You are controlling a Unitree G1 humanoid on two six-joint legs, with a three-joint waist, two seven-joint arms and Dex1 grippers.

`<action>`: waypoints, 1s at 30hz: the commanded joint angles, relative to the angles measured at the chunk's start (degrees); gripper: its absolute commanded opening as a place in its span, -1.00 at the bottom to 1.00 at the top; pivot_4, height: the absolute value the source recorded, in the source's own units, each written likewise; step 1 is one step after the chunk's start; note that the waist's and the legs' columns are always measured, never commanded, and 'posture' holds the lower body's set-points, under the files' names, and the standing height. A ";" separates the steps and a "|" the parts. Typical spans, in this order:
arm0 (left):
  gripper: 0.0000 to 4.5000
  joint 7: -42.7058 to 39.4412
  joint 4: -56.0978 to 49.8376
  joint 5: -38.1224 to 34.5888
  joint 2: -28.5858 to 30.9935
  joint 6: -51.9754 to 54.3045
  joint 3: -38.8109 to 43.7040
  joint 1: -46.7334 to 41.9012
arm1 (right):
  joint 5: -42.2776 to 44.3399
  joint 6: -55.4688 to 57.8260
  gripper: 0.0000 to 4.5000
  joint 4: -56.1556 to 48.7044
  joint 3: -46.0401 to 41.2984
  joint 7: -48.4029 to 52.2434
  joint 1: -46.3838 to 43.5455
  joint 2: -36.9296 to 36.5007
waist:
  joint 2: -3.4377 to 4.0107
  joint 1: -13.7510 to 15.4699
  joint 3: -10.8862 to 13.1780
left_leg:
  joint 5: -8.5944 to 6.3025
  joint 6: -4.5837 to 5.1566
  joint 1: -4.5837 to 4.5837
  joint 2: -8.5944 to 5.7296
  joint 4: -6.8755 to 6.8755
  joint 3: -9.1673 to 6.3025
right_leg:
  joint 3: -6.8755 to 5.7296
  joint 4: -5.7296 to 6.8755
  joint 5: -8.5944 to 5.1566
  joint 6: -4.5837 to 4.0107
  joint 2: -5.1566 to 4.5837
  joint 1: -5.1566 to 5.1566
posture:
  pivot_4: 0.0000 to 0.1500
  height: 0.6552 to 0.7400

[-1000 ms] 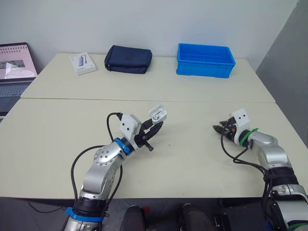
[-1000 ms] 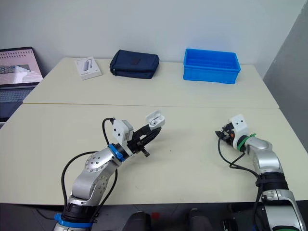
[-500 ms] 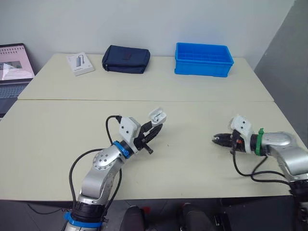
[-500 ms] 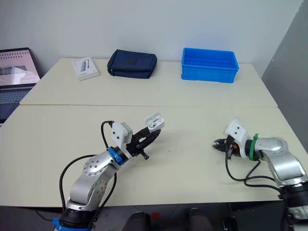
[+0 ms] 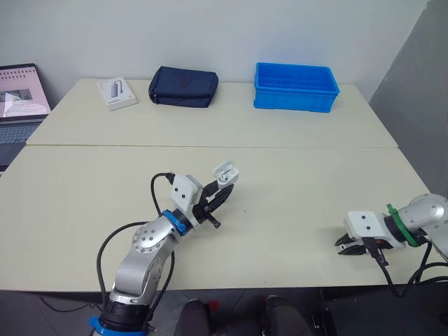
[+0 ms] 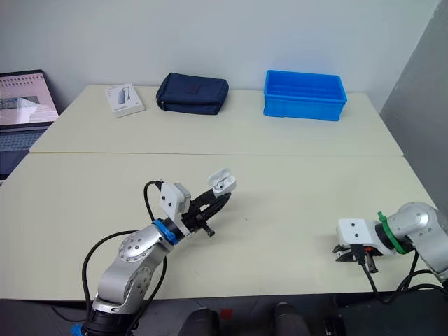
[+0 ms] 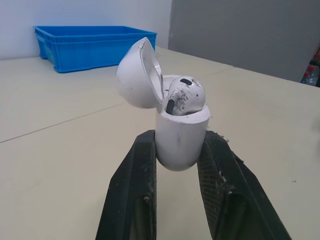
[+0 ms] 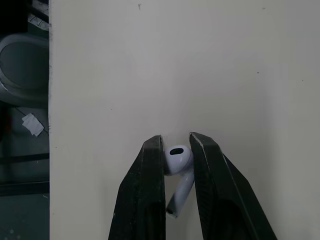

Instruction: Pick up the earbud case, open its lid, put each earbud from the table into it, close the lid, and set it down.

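My left gripper (image 5: 219,192) is shut on the body of the white earbud case (image 5: 224,172), held upright above the middle of the table. Its lid (image 7: 139,75) is tipped open, and one earbud (image 7: 184,96) sits inside. My right gripper (image 5: 352,246) points down at the table close to the front right edge. In the right wrist view its fingers (image 8: 150,185) are shut on the second white earbud (image 8: 178,161), whose stem runs down between them, just over the tabletop.
A blue bin (image 5: 297,86), a navy pouch (image 5: 183,86) and a small white box (image 5: 117,92) line the far table. A laptop (image 5: 21,98) stands at far left. The table's front edge (image 8: 49,125) runs close beside my right gripper.
My right gripper has swung from the mid-right of the table toward the front edge and turned downward. The left gripper with the open case has sunk slightly and stayed shut.
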 commanded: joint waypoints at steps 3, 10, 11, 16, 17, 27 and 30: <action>-0.66 0.54 -2.94 -0.27 -0.08 -0.04 0.26 -0.26 | -2.87 -1.31 -0.83 1.66 1.46 -0.39 -1.04 1.95 | -0.08 -0.02 -0.05 | 0.00 0.00 0.04 0.00 0.01 0.00 | 0.01 0.00 0.00 0.00 0.00 0.04 | 1.00 0.57; -0.66 0.82 -3.32 -0.25 -0.04 0.25 0.27 -0.08 | -4.47 -2.78 -0.08 4.19 1.57 -1.21 -1.36 3.80 | -0.18 -0.05 -0.04 | -0.01 -0.01 0.58 0.00 0.00 -0.01 | 0.01 -0.02 -0.14 -0.27 -0.01 0.54 | 1.00 0.57; -0.66 0.88 -3.35 -0.25 -0.01 0.28 0.30 -0.06 | -4.63 -3.23 0.13 4.45 1.50 -1.49 -1.36 3.98 | -0.18 -0.03 -0.05 | 0.00 -0.01 0.58 0.00 0.00 -0.01 | 0.01 -0.02 -0.16 -0.31 -0.01 0.55 | 1.00 0.57; -0.66 1.12 -3.65 -0.31 0.02 0.39 0.11 0.19 | -2.93 -3.24 0.57 2.84 -0.64 -2.29 -1.51 4.54 | -0.19 0.02 -0.05 | -0.01 -0.01 0.57 0.00 -0.05 -0.01 | -0.01 -0.05 -0.07 -0.11 -0.01 0.57 | 1.00 0.57; -0.66 1.10 -3.70 -0.33 0.01 0.41 0.07 0.26 | -2.11 -2.39 0.57 1.58 -1.44 -2.18 -1.53 4.16 | -0.19 0.01 -0.05 | -0.01 -0.01 0.57 0.00 -0.08 -0.02 | -0.01 -0.05 -0.07 -0.11 -0.01 0.56 | 1.00 0.57; -0.66 1.00 -3.64 -0.34 -0.26 0.35 -0.30 0.93 | -3.97 21.30 0.57 -18.45 -6.37 -7.46 1.19 -4.26 | -0.03 0.10 0.04 | -0.01 -0.01 0.49 -0.02 -0.10 -0.01 | 0.00 -0.03 -0.08 -0.11 -0.04 0.45 | 1.00 0.57; -0.66 1.03 -3.75 -0.36 -0.42 0.49 -0.60 1.12 | -5.26 27.58 0.57 -22.54 -3.98 -7.81 1.97 -5.88 | -0.03 0.11 0.04 | -0.01 -0.02 0.49 -0.02 -0.10 -0.02 | -0.01 -0.03 -0.11 -0.18 -0.05 0.44 | 1.00 0.57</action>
